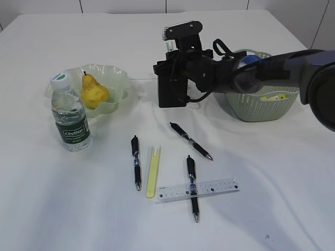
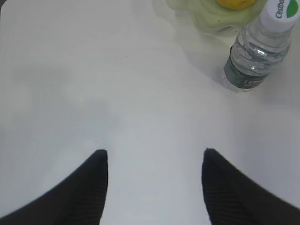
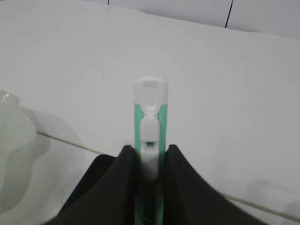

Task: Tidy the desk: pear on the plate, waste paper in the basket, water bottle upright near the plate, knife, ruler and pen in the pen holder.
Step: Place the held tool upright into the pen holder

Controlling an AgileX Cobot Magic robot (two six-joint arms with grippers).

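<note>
From outside: right pincer [image 1: 171, 52] reaching in from the right, over the matte black square pen holder [image 1: 168, 93] at the far middle, likely to drop something in. Yellow pear [image 1: 94, 93] sitting in the pale green see-through plate [image 1: 119, 78] with the wavy rim, far left. Small clear water bottle [image 1: 70, 117] with a dark green label standing up just beside that plate, on the near side. Bright yellow waste paper [image 1: 275, 97] lying inside the sage green plastic basket [image 1: 251, 110] full of holes, far right. Down on the white table [image 1: 272, 198], near the middle: three black pens [image 1: 136, 170], a thin yellow strip [image 1: 153, 171], and the short see-through ruler [image 1: 209, 187] resting across one pen. Lots of bare room on the near right; pens close together, so tight picking there. From the left wrist: left pincer [image 2: 154, 161] spread wide, grasping nothing, over bare table, with bottle [image 2: 255, 56], plate [image 2: 206, 16] and pear [image 2: 234, 3] far off to the right. Room to move on every side. From the right wrist: right pincer [image 3: 149, 152] clenched on a slim green and white plastic knife [image 3: 150, 108], pointing straight out, held at the middle so as not to slip. Plate rim [image 3: 9, 154] at the left edge, apart from the knife.
</note>
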